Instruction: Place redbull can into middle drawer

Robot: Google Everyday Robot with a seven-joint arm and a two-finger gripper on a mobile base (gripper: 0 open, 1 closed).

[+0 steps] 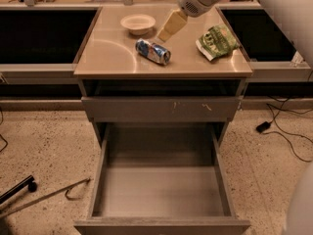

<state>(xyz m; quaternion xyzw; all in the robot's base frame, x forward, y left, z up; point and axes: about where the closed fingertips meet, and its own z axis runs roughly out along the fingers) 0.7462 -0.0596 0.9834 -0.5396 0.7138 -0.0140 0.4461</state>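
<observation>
Your middle drawer (pixel 99 175) is pulled out below, ready to receive. On the tabletop (pixel 112 53), the end effector (pixel 165 33) hangs just behind the redbull can (pixel 153 51), which lies on its side, seemingly lining up a grasp. You cannot tell whether the end effector is apart or together.

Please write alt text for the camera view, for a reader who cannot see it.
A robot gripper hovers close to a redbull can lying on its side on a counter; below, the middle drawer stands pulled out and empty. A cream bowl and a green snack bag also sit on the counter.
</observation>
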